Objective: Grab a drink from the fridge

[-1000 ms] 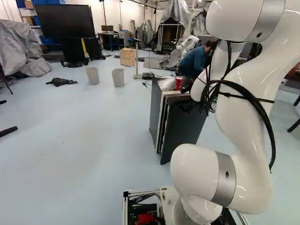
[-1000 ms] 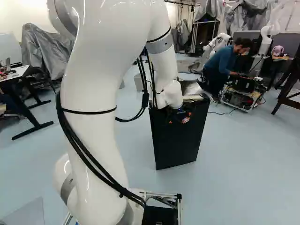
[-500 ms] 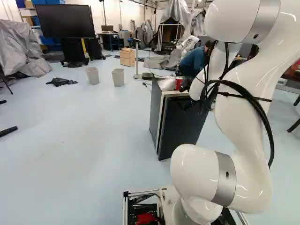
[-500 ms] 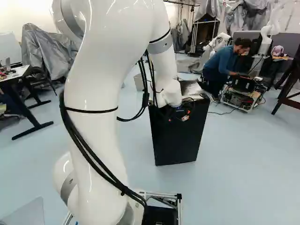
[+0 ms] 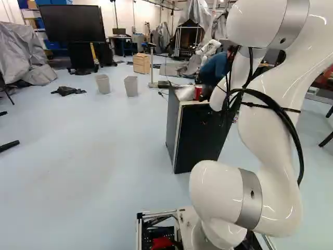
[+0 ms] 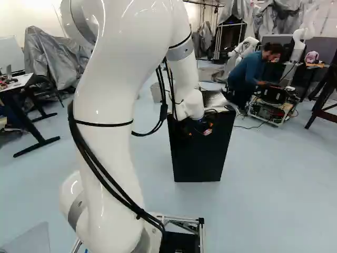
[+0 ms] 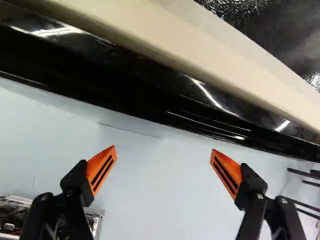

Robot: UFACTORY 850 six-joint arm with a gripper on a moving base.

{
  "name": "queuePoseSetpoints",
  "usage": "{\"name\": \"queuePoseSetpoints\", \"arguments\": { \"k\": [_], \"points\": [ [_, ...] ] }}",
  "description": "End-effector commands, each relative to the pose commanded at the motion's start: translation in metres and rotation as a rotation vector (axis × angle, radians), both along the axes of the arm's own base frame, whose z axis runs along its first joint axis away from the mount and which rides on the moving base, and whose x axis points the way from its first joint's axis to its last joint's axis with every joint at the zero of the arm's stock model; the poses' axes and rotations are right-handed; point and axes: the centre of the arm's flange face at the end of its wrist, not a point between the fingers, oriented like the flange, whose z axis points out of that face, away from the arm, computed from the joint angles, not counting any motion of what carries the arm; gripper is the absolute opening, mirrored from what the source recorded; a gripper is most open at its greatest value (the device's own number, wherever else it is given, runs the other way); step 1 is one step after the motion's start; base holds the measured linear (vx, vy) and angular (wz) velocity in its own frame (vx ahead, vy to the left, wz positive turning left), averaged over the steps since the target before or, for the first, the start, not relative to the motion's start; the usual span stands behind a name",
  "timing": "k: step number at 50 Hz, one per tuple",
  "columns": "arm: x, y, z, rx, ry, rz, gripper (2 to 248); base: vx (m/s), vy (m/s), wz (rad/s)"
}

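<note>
Two fingers [image 7: 101,170]: wide apart, only floor [image 7: 150,210] seen b/w them; we hold nothing
Gripper [image 7: 163,148]: over the front of the fridge [image 5: 174,120], w/ the door's top edge [image 7: 200,115] slanting across just ahead of the tips, not b/w them; can't tell re contact
Door [image 5: 200,138]: looks shut, or v nearly so
Red can [image 5: 198,92]: prob our drink; on the fridge top, back over that edge from our jaws, long axis upright; in the left base view it's just left of our arm [image 5: 270,120], hidden in the other views
Next move: if the can's our target, we reckon we must lift clear of the edge, go over the top, then come down w/ one finger each side
Risk: going in too low, we'd prob bump the edge or tip the can
</note>
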Motion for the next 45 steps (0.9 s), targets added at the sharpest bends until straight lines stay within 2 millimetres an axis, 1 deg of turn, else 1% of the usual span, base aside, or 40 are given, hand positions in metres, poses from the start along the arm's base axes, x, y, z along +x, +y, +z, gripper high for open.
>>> {"name": "queuePoseSetpoints", "arguments": {
  "k": [24, 32, 45],
  "points": [
    [-0.002, 0.001, 0.000, 0.005, 0.000, -0.008, 247, 0.000, 0.000, 0.000],
    [-0.010, 0.005, 0.001, 0.018, 0.000, -0.031, 247, 0.000, 0.000, 0.000],
    [-0.029, 0.016, 0.002, 0.057, -0.005, -0.098, 247, 0.000, 0.000, 0.000]
  ]
}}
